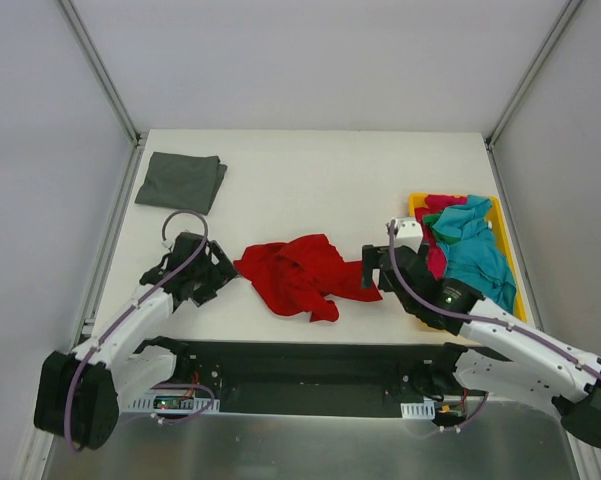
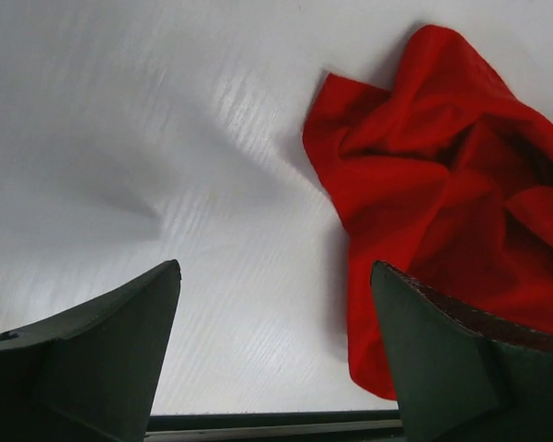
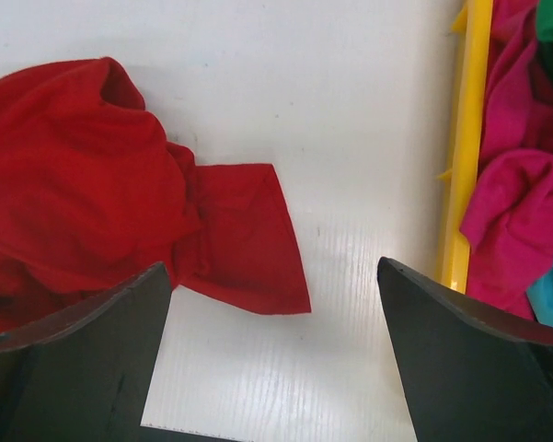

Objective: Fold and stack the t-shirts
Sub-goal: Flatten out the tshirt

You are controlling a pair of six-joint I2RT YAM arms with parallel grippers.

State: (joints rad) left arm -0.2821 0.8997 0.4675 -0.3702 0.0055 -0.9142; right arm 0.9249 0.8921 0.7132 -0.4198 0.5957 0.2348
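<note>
Top view: the crumpled red t-shirt [image 1: 298, 275] lies mid-table between the left gripper [image 1: 223, 275] and right gripper [image 1: 370, 272]. A folded dark grey t-shirt [image 1: 182, 181] sits far-left, and a turquoise t-shirt [image 1: 475, 250] fills the yellow tray [image 1: 416, 203].
Left wrist: jaws spread, empty, beside the red cloth.
Right wrist: jaws spread, empty, above a red sleeve, with a pinkish-red t-shirt [image 3: 515, 184] in the tray.

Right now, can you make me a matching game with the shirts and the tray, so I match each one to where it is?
Things:
1. red t-shirt
2. dark grey t-shirt
3. turquoise t-shirt
4. yellow tray

Places:
A. folded, at the far left corner of the table
B. at the right side of the table
C. crumpled in the middle, between the two arms
D. heaped in the tray

Pairs: 1-C, 2-A, 3-D, 4-B
</note>
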